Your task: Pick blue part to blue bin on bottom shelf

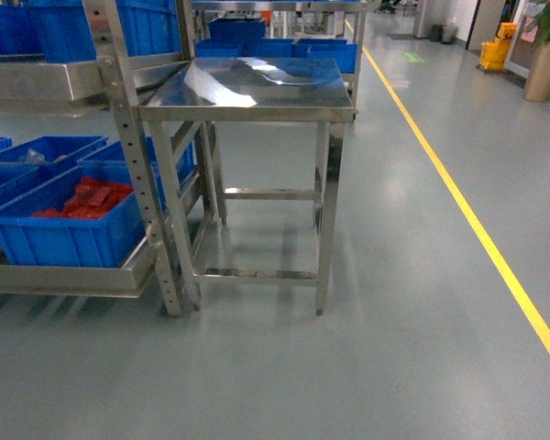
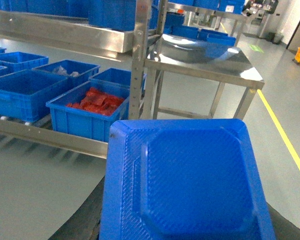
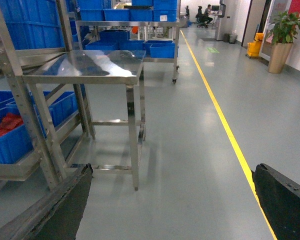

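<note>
A flat blue part (image 2: 190,180) with a raised octagonal centre fills the lower left wrist view, and my left gripper (image 2: 185,232) is shut on it; only a dark finger (image 2: 87,220) shows beside it. The bottom shelf (image 1: 64,280) of the steel rack carries several blue bins: one holding red parts (image 1: 64,234), an open blue bin (image 2: 20,92) to its left, and others behind. My right gripper (image 3: 175,200) is open over bare floor, with nothing between its fingers (image 3: 285,200). Neither gripper shows in the head view.
A small steel table (image 1: 257,87) with a shiny top stands right of the rack's perforated upright (image 1: 137,156). A yellow floor line (image 1: 467,211) runs along the right. More blue bins sit on the upper shelf and on racks behind. A planter (image 1: 545,64) stands far right.
</note>
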`<state>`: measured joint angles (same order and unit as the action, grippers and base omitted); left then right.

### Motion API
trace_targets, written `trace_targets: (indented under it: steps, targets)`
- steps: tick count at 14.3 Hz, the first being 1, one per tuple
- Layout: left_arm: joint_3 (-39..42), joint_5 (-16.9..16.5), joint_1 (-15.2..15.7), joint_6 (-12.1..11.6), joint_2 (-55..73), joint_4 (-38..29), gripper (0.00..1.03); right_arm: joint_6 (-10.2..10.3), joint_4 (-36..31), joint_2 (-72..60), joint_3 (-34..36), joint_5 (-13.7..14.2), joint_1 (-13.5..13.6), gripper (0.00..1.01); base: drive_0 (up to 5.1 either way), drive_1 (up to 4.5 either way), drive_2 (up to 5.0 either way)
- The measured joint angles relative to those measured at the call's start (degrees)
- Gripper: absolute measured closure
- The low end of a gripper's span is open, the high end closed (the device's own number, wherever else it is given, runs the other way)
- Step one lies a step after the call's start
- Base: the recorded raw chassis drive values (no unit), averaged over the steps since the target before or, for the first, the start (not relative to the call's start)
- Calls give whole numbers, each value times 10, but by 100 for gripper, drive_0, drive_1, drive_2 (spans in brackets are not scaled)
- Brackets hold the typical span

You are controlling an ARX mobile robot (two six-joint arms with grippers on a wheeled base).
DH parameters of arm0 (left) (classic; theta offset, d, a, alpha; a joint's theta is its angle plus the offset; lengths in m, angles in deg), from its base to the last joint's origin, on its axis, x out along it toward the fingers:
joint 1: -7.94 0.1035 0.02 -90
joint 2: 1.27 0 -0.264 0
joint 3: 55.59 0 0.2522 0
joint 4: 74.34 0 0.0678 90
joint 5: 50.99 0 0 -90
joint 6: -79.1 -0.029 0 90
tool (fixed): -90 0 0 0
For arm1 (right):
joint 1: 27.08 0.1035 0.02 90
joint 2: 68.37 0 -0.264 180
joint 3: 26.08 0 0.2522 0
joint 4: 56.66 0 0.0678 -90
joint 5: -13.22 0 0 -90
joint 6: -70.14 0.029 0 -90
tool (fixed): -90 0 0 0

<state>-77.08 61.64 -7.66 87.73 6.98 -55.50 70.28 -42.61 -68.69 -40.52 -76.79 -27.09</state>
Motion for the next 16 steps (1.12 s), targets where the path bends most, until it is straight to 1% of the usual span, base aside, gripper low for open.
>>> trace_targets:
  steps: [16]
  targets:
    - [0, 0, 0, 0, 0, -1, 60, 0, 0, 0, 0, 0, 0, 3, 9, 421, -403]
